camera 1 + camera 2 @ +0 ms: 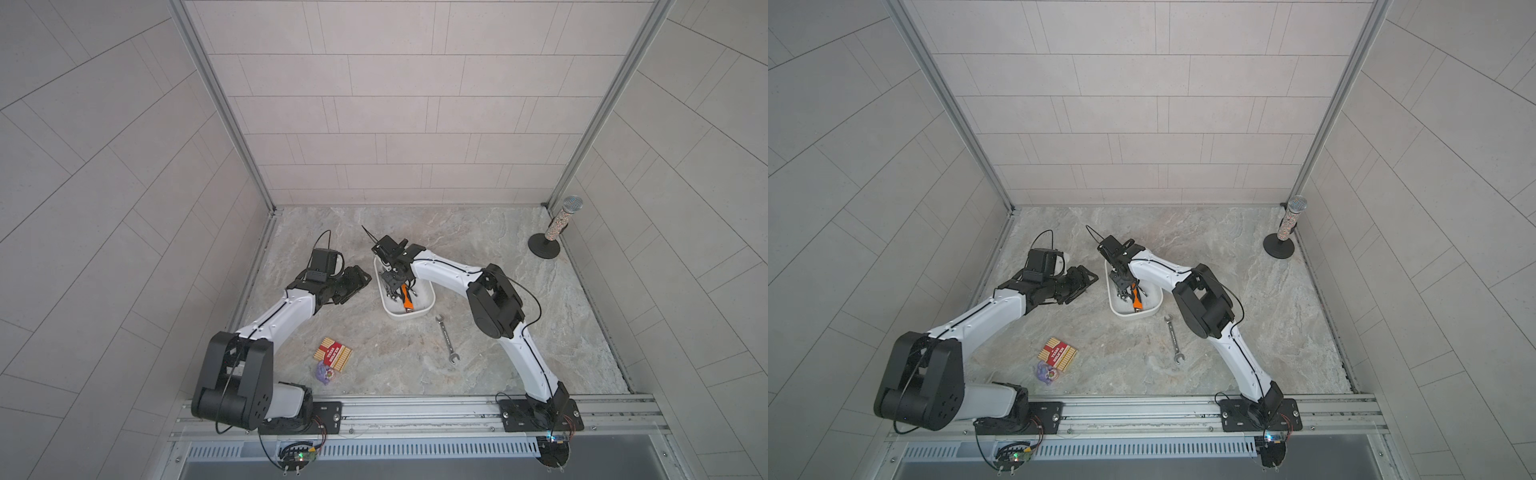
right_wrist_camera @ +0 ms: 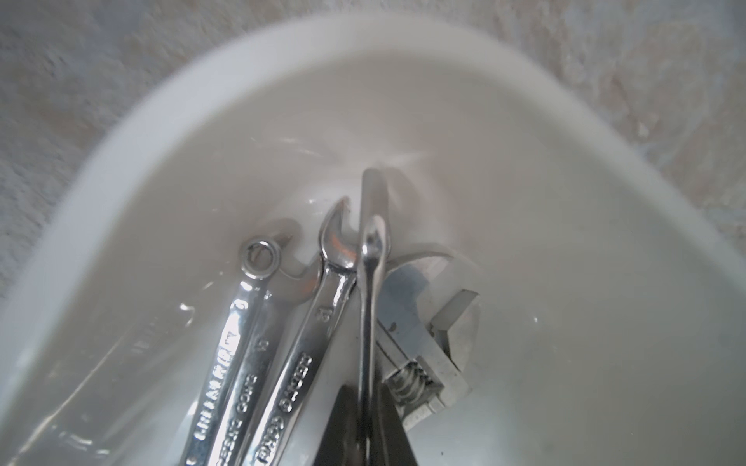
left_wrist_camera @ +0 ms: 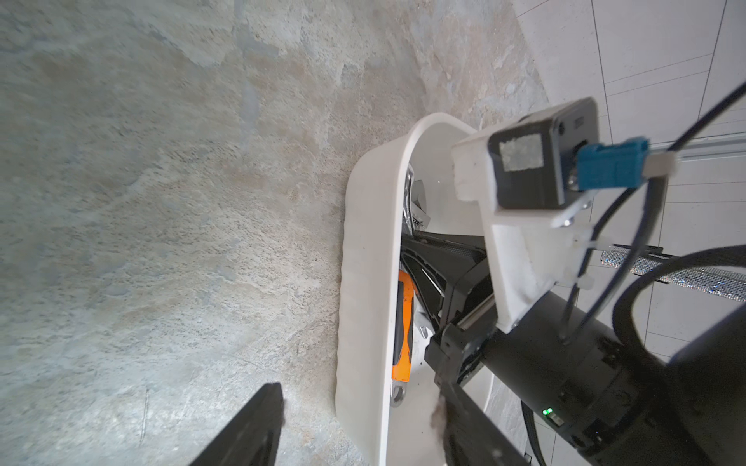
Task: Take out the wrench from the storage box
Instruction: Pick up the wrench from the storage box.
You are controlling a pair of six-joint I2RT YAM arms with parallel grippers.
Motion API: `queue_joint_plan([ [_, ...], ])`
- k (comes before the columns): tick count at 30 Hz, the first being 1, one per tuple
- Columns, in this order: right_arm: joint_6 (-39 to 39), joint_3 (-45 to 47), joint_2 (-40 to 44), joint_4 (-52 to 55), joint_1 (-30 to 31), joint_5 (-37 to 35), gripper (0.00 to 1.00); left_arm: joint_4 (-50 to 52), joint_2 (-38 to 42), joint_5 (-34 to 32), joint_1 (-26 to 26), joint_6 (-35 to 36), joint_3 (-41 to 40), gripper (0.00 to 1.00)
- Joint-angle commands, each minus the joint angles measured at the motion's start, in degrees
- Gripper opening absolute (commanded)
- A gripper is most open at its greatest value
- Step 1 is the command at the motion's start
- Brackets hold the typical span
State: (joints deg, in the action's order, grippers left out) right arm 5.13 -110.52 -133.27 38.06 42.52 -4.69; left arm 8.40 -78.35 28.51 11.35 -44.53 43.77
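Gripping is the step in hand, as I judge it: the right gripper [image 2: 365, 403] stands inside the white glossy rounded storage box [image 1: 400, 314]. Its dark jaws are pinched nearly together on a slim chrome steel wrench [image 2: 369, 302] turned on edge, which lies in the box among the others. The next move calls for a straight, slow lift, so the thin shaft neither swivels nor drags its neighbours, then a carry over the low wall to the grey marbled table [image 1: 498, 353]. The left gripper [image 1: 360, 280] hovers just beside the box, jaws partway apart, holding nothing

Counted: two arms and one box. Inside it, the right wrist view shows the held wrench, a small chrome ring-ended spanner [image 2: 240, 322], a larger chrome open-ended spanner [image 2: 313, 343] and one grey adjustable wrench [image 2: 420, 335]. That makes four for certain; a further open head [image 2: 296, 278] beneath the ring-ended one may be a fifth. One orange handle [image 1: 406, 298] shows there too, likely the adjustable's. One long steel wrench [image 1: 446, 338] lies on the table near the box
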Motion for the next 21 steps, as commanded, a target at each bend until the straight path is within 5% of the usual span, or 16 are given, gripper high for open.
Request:
queue_joint_plan([
  [1, 3.9, 0.2, 7.3, 1.2, -0.8, 5.8, 0.00, 0.3, 1.9, -1.0, -0.2, 1.0, -0.7, 0.67],
  [8, 6.8, 8.9, 19.5, -1.9, -3.0, 9.8, 0.00, 1.8, 3.4, -3.3, 1.4, 2.1, -0.7, 0.67],
  [14, 11.5, 30.1, 36.3, -10.8, -7.3, 12.3, 0.00, 1.7, 3.8, -4.5, 3.4, 1.8, -1.2, 0.68],
  [21, 14.9, 29.3, 30.3, -14.6, -7.8, 18.8, 0.00, 2.9, 5.3, -4.7, 3.5, 2.2, -1.8, 0.68],
])
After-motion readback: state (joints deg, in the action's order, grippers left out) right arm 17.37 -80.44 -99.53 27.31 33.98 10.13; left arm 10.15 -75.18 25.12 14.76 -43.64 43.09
